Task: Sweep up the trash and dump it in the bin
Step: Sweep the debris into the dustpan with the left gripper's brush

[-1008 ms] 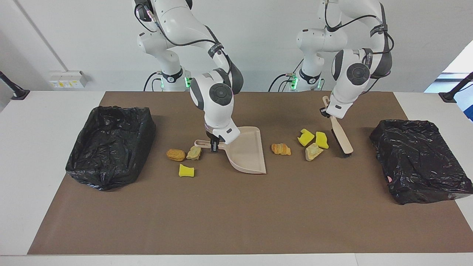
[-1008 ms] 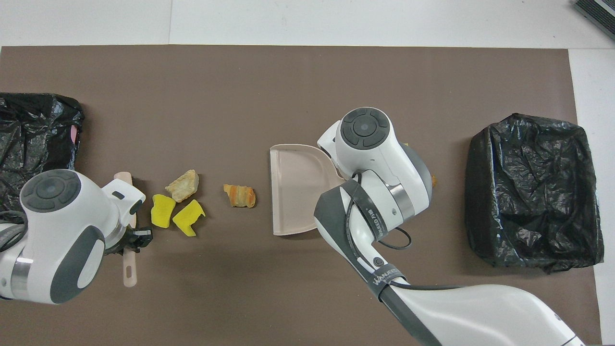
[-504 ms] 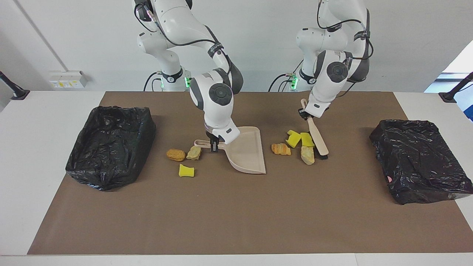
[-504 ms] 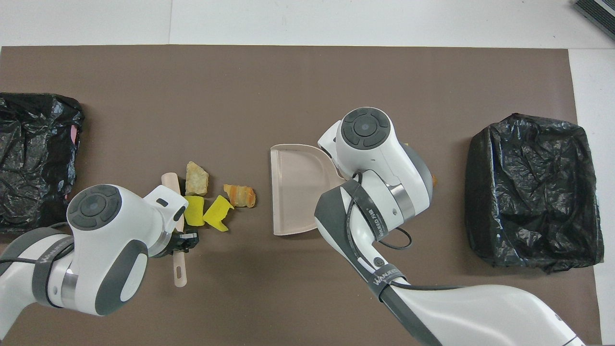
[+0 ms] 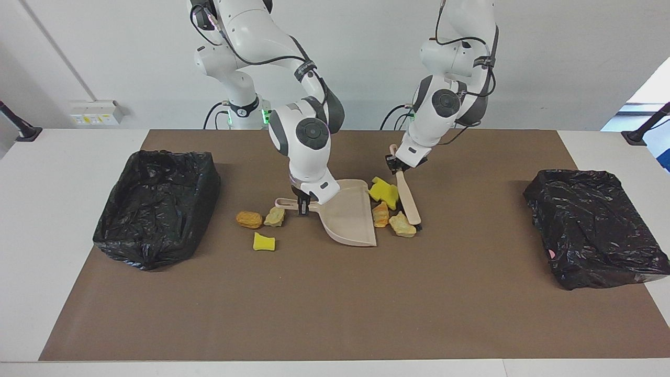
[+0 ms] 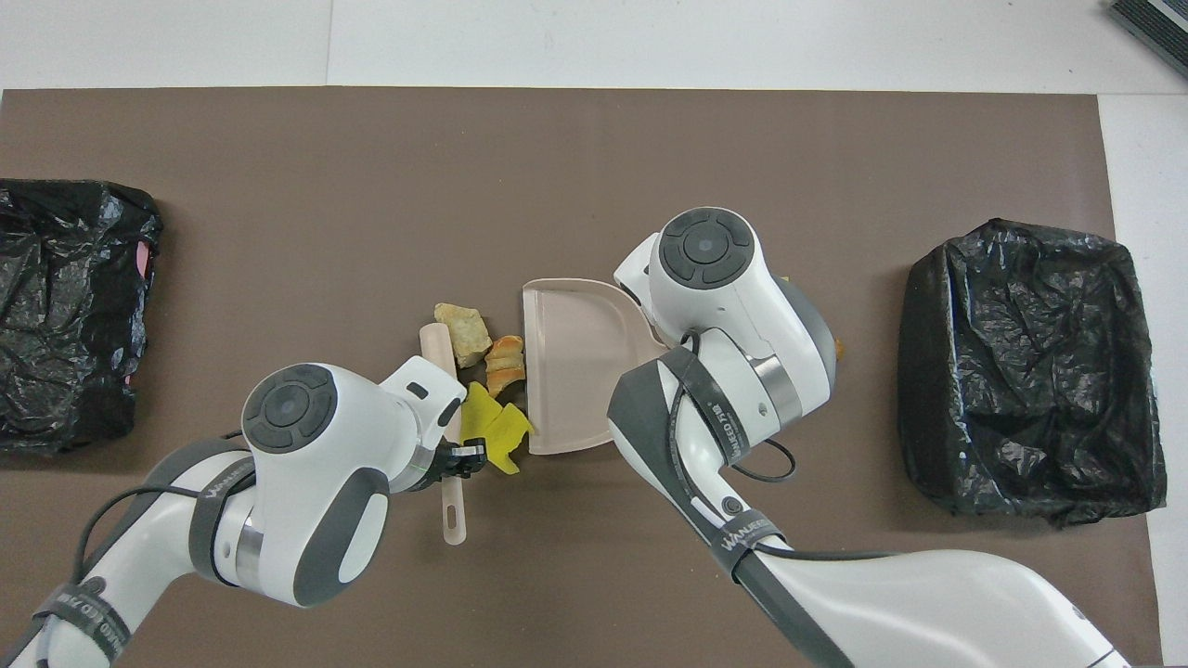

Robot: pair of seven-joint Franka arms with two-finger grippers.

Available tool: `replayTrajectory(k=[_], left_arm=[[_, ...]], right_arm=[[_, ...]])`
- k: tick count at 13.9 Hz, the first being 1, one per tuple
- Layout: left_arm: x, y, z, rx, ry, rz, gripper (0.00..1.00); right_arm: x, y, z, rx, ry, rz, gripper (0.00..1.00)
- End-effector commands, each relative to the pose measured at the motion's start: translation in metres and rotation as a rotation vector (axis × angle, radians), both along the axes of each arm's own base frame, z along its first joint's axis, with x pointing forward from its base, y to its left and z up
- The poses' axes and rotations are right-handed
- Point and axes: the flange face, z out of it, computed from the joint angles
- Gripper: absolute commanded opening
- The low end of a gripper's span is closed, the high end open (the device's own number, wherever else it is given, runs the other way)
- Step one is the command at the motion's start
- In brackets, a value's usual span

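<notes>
- The left end effector [image 5: 393, 166] is clamped on the handle of the brush [image 5: 408, 198], whose bristle end rests on the brown mat [image 5: 335, 303], farther from the robots than the end effector itself.
- Four scraps of trash lie just beside the brush, on its side toward the right end effector: two yellow sponge pieces [image 5: 384, 191] close under the left end effector, an orange lump [image 5: 380, 214] and a tan lump [image 5: 402, 224] near the bristles.
- These four crowd the open mouth of the dustpan [image 5: 349, 214]; the orange lump and the sponges touch or nearly touch its lip, and none is clearly inside the pan.
- The right end effector [image 5: 303, 205] is closed on the dustpan's handle, with the pan flat on the mat and its mouth toward the left end effector.
- Three more scraps sit on the handle side of the right end effector: a tan lump [image 5: 275, 216] just beside it, an orange-brown lump [image 5: 248, 219] next to that, and a yellow sponge piece [image 5: 264, 242] a little farther from the robots.
- A black-lined bin [image 5: 157, 207] stands well apart from the right end effector at that arm's end of the bench [image 5: 63, 173]; a second black-lined bin [image 5: 596, 228] stands at the left arm's end.
</notes>
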Motion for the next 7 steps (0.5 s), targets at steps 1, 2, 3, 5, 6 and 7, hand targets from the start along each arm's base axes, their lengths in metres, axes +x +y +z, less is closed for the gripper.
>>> replayTrajectory(k=[1, 2, 3, 5, 6, 7], left_arm=[[-0.01, -0.045, 0.006, -0.09, -0.014, -0.073, 0.0], [-0.02, -0.064, 0.01, -0.114, -0.028, -0.097, 0.0], [-0.03, -0.081, 0.014, -0.13, -0.044, -0.134, 0.0], [-0.03, -0.101, 0.026, -0.152, -0.063, -0.182, 0.0], [-0.024, -0.115, 0.034, -0.166, -0.071, -0.19, 0.0], [-0.02, -0.12, 0.046, -0.18, -0.073, -0.189, 0.0]], right_arm=[[-0.005, -0.004, 0.006, 0.004, -0.014, 0.024, 0.0], [-0.005, -0.004, 0.006, 0.003, -0.013, 0.024, 0.0], [-0.005, -0.004, 0.006, 0.003, -0.013, 0.023, 0.0], [-0.005, -0.004, 0.006, 0.003, -0.013, 0.023, 0.0], [-0.005, -0.004, 0.006, 0.003, -0.013, 0.023, 0.0], [-0.005, -0.004, 0.006, 0.003, -0.013, 0.023, 0.0]])
